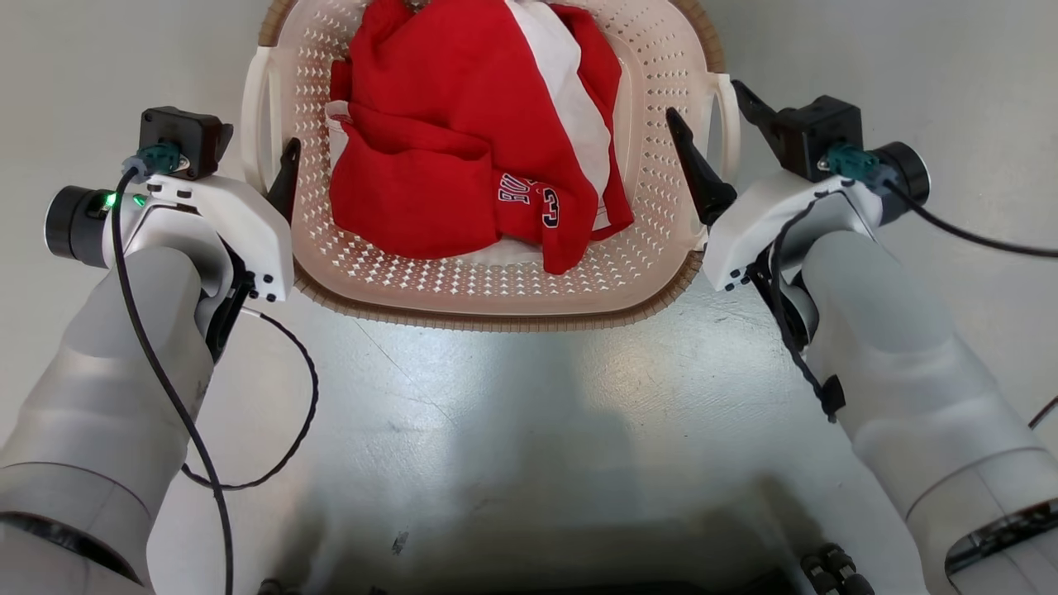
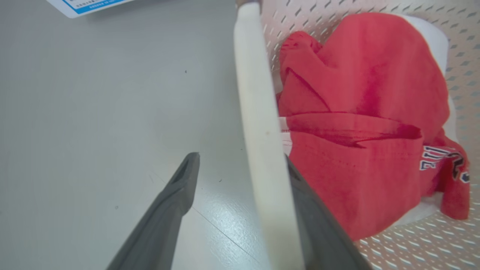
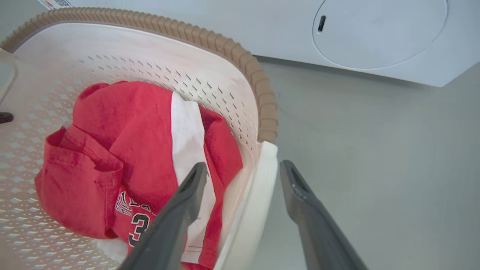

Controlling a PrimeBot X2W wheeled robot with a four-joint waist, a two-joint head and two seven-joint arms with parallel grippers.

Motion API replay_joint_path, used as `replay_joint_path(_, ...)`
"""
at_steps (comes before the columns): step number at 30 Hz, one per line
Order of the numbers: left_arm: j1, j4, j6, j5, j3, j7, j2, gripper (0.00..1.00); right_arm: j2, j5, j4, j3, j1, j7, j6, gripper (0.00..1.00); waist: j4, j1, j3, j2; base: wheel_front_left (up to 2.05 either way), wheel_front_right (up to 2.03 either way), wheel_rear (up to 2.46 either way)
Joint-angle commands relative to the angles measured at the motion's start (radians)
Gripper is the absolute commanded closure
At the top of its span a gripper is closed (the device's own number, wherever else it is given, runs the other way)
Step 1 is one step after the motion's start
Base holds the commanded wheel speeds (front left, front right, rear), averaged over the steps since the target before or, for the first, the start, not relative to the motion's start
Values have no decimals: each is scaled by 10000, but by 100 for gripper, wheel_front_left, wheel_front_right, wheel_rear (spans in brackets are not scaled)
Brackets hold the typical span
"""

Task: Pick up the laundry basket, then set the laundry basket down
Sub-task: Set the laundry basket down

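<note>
Basket: the basket (image 1: 463, 285) stands at 12 o'clock in the head view, apparently flat on the floor (image 1: 529, 413), with its brown rim toward the robot.
Load: a red and white shirt (image 1: 446, 124) is heaped inside, from the middle toward 12 o'clock.
Left gripper: the left gripper (image 2: 240, 161) is at 9 o'clock of the basket. Its jaws are apart and straddle the left handle (image 2: 255, 93). The outer finger is over bare floor and the inner one lies close against the handle on the basket side. Nothing is clamped.
Right gripper: the right gripper (image 3: 243, 165) is at 3 o'clock of the basket. Its jaws are apart, with the right handle (image 3: 255, 195) between them and a gap on each side. The inner finger is clear of the shirt's edge.
Surroundings: a washer (image 3: 375, 37) is beyond the basket, at 1 o'clock in the right wrist view. A loose cable (image 1: 306, 397) hangs at 7 o'clock of the basket.
Status, judged: both handles are straddled but neither is gripped, so the basket has no support from the arms.
Risk, tilt: if one gripper closes or rises before the other, the basket tips and the shirt slides out.
Risk, slip: the handles are thin and smooth, so a weak pinch could let them slide down the fingers.
Risk, pinch: if the shirt shifts, the right inner finger could trap shirt fabric against the handle and weaken the hold.
Risk, snag: the cable could catch the rim during arm travel.
Risk, collision: carrying the basket toward 12 o'clock could strike the washer.
</note>
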Motion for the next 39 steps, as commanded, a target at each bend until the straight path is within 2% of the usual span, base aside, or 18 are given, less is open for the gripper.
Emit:
replay_joint_path(1,2,74,60,0,221,-46,322,0,210,-146,-212,-2,800,-64,46,0,4,-1,-20,0,0,0,0)
replay_joint_path(5,16,124,84,42,291,-48,210,0,210,-486,-535,-427,1133,-64,46,0,15,-1,-190,0,0,0,0)
replay_joint_path(16,418,-151,242,176,679,-50,180,0,210,-621,-895,-712,1639,-64,46,0,-28,-1,-921,0,0,0,0)
replay_joint_path(29,1362,-719,226,262,1496,-51,-84,0,210,-811,-1192,-1350,2317,-65,46,0,17,-1,-2428,0,0,0,0)
replay_joint_path(39,2280,-1407,124,609,2267,-51,-284,0,210,-1582,-1710,-2175,2866,-65,46,0,178,-1,-3705,0,0,0,0)
